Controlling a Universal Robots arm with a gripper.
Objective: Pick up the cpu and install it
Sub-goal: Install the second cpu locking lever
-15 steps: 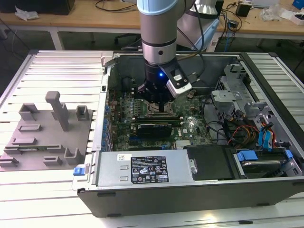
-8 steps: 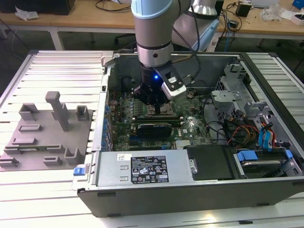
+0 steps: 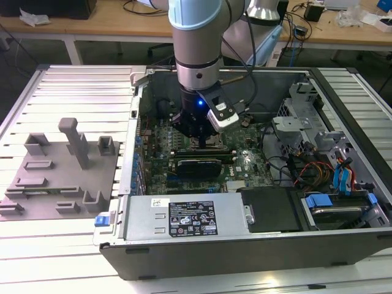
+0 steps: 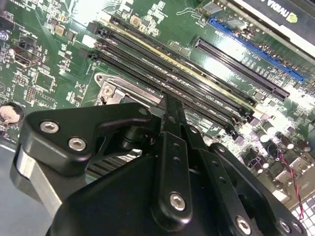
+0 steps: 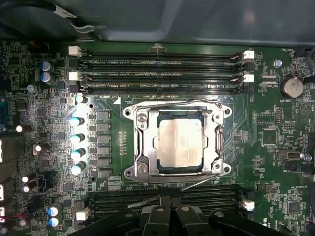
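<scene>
The cpu [image 5: 179, 145], a pale silver square, lies flat inside the dark metal-framed socket [image 5: 140, 147] on the green motherboard [image 5: 266, 142]. My gripper [image 3: 199, 138] hangs low inside the open computer case, just above the socket area. In the first wrist view its black fingers [image 5: 160, 216] stand beside the socket's edge, close together with nothing between them. The second wrist view shows the gripper [image 4: 170, 101] from behind, tips together over the socket's metal frame [image 4: 125, 93], next to the memory slots [image 4: 197, 83]. The cpu is apart from the gripper.
A grey tray [image 3: 37, 184] with blocks and posts lies on the slatted table at the exterior view's left. Inside the case sit a power supply [image 3: 190, 217], a graphics card [image 3: 199, 165], drive bays and cables [image 3: 324, 171]. The case walls surround the arm.
</scene>
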